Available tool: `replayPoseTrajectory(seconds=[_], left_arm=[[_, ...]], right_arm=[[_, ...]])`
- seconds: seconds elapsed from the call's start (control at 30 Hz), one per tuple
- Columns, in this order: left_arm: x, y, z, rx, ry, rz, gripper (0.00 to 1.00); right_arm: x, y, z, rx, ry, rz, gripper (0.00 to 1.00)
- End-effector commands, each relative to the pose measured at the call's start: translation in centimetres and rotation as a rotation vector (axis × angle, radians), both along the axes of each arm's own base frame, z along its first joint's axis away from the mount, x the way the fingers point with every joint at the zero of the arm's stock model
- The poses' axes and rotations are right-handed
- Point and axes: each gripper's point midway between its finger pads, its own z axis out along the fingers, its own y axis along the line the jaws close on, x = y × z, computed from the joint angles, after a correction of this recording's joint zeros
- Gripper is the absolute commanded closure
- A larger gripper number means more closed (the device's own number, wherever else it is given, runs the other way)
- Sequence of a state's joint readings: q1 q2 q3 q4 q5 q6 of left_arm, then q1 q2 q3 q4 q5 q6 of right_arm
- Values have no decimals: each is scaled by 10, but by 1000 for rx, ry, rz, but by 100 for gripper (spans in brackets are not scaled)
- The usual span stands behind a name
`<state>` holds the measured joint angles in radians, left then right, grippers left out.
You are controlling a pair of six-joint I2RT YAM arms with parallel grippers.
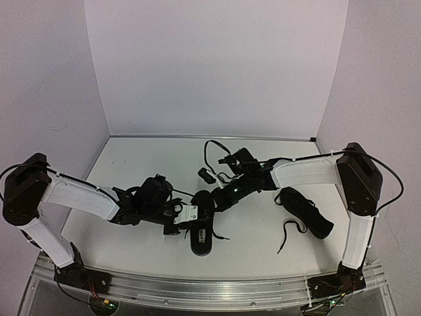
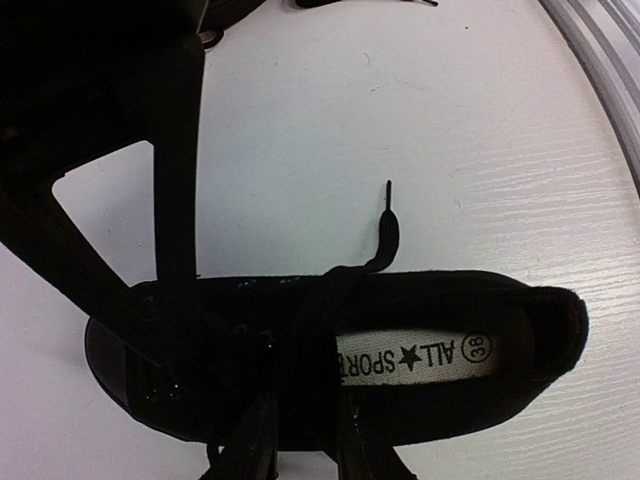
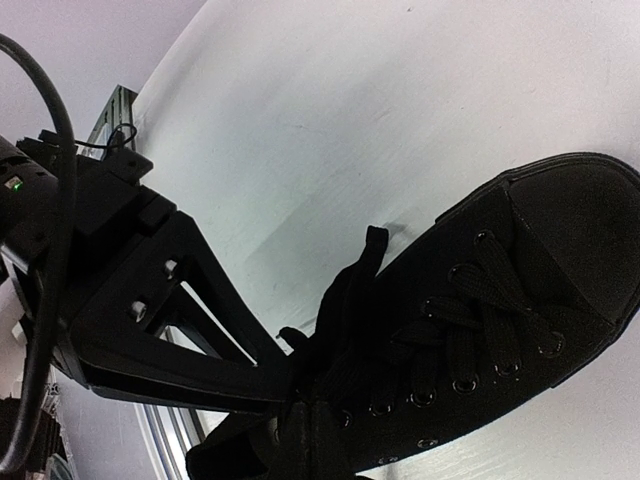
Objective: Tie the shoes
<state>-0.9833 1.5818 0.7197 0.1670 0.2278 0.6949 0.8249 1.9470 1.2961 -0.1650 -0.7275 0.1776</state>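
Note:
One black shoe (image 1: 202,238) lies mid-table, toe toward the back; its pale insole label (image 2: 420,355) shows in the left wrist view. My left gripper (image 1: 186,214) comes in from the left. Its narrowly parted jaws (image 2: 300,445) pinch a thick black strand of lace over the shoe's tongue. From the right, my right gripper (image 1: 212,197) reaches the same eyelets and is shut (image 3: 315,420) on a bunch of lace (image 3: 352,290) standing above the shoe (image 3: 560,230). One free lace end (image 2: 388,215) lies on the table. The second shoe (image 1: 304,210) rests apart at the right, untouched.
The second shoe's loose lace (image 1: 289,232) trails toward the near edge. A metal rail (image 1: 210,284) runs along the table's front. White walls close the back and both sides. The right arm's cable (image 1: 214,148) loops over the table behind the shoes.

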Motion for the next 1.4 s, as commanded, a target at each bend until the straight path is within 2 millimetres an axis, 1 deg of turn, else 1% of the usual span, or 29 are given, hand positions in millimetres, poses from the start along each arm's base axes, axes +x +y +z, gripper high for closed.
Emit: replayPoseTrajectory(seconds=[0.0, 0.33, 0.47, 0.57, 0.73, 0.8, 0.93, 1.13, 1.37], left_arm=[[10, -10, 29, -66, -79, 10, 78], [16, -15, 14, -30, -68, 18, 79], [19, -16, 12, -28, -75, 29, 80], [22, -16, 12, -24, -84, 40, 78], [24, -19, 16, -36, -93, 40, 77], [22, -21, 18, -45, -94, 34, 80], [18, -22, 23, -54, -95, 19, 90], [11, -14, 28, -70, -78, 27, 99], [4, -7, 34, -94, -61, 35, 100]], right_arm=[[4, 8, 6, 34, -13, 13, 100], [3, 8, 4, 31, -10, 13, 100], [3, 8, 4, 31, -9, 15, 100], [3, 8, 4, 32, -9, 16, 100], [3, 8, 4, 32, -7, 16, 100], [3, 9, 3, 31, -6, 17, 100], [3, 9, 3, 32, -7, 17, 100], [3, 8, 3, 31, -7, 16, 100], [3, 8, 3, 31, -7, 17, 100]])
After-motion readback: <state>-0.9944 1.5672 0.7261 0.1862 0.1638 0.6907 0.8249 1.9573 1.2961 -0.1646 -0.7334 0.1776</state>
